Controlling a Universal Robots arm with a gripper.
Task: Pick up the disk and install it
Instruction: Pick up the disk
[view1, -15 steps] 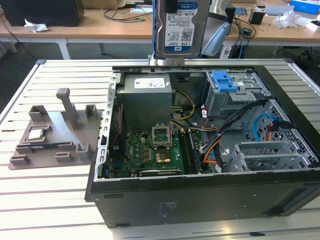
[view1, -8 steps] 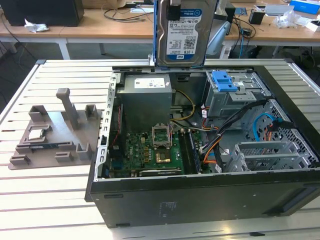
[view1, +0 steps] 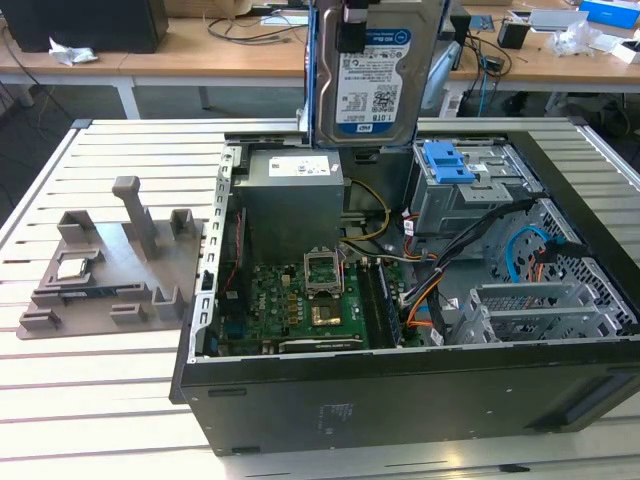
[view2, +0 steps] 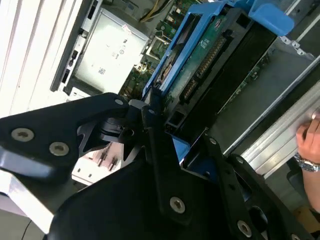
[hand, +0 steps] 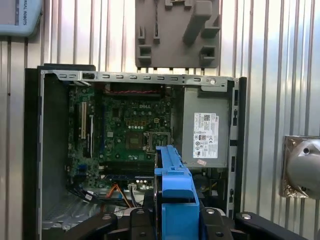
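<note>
My gripper (view2: 177, 126) is closed tight on the disk (view1: 378, 70), with a black finger pressed against each of its flat faces, as both wrist views show. I hold the disk upright and clear of everything, its white-and-blue label facing the exterior camera. In the exterior view it hangs at twelve o'clock over the open computer case (view1: 400, 405), above the grey power supply box (view1: 295, 195). The case lies on its side on the slatted tabletop (view1: 100, 400). Inside it, the green motherboard (view1: 300, 300) sits at six o'clock from the power supply box. The metal drive bay (view1: 470, 185), with its blue latch, lies at three o'clock from that box. At nine o'clock from the case, well apart from the disk, a grey fixture (view1: 130, 260) rests on the tabletop with a small square processor chip (view1: 72, 268) in it. In the second wrist view a person's hand (view2: 311, 137), wearing a watch, is near the case's metal edge.
</note>
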